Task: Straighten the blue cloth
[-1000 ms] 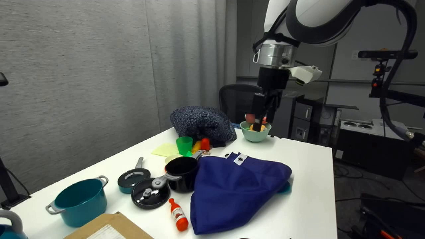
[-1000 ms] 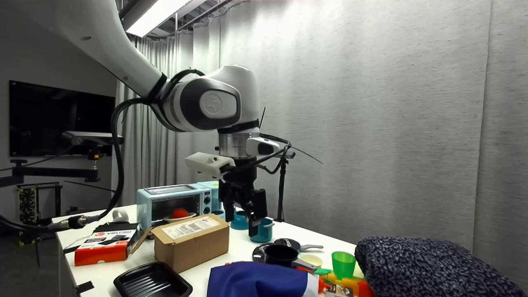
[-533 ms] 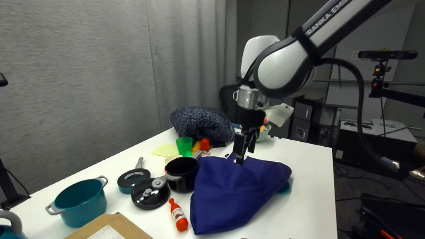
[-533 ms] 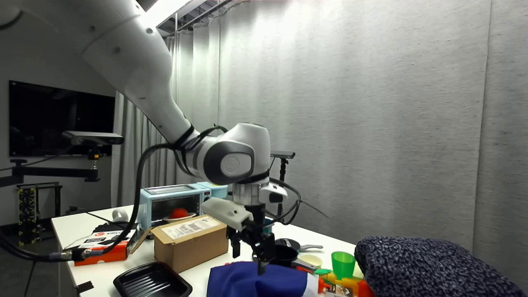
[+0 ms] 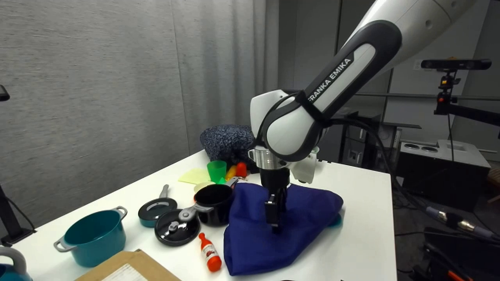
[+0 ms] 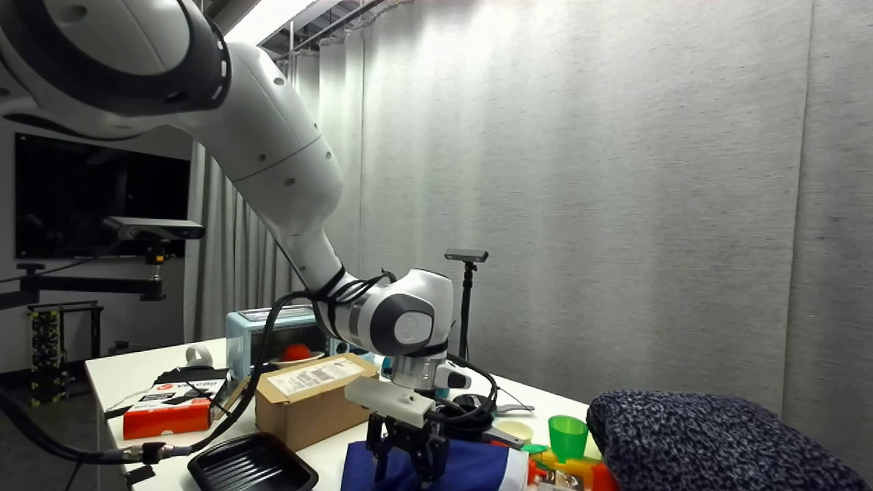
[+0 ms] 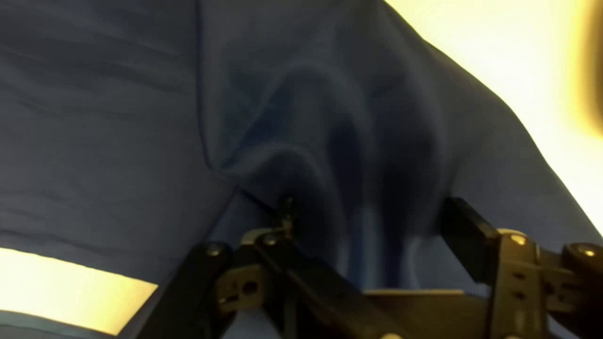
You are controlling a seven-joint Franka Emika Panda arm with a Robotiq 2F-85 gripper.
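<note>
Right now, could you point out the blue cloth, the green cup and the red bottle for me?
Blue cloth [image 5: 265, 242], in an exterior view: on the lower half of its fabric.
Green cup [image 6: 567, 442], in an exterior view: on its outer wall.
Red bottle [image 5: 210, 253], in an exterior view: on its label.

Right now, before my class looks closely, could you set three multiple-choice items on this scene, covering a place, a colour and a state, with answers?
1) Where is the red bottle relative to the blue cloth?
A) On top of it
B) Underneath it
C) Beside it, on the table

2) What colour is the cup next to the dark fuzzy mound?
A) Green
B) Red
C) White

3) How does the blue cloth lie?
A) Smooth all over
B) Rumpled, with folds
C) Rolled into a tube

Answers:
1) C: an exterior view shows the bottle just off the cloth's edge.
2) A: the cup looks green in both exterior views.
3) B: the wrist view shows raised folds in the fabric.
</note>
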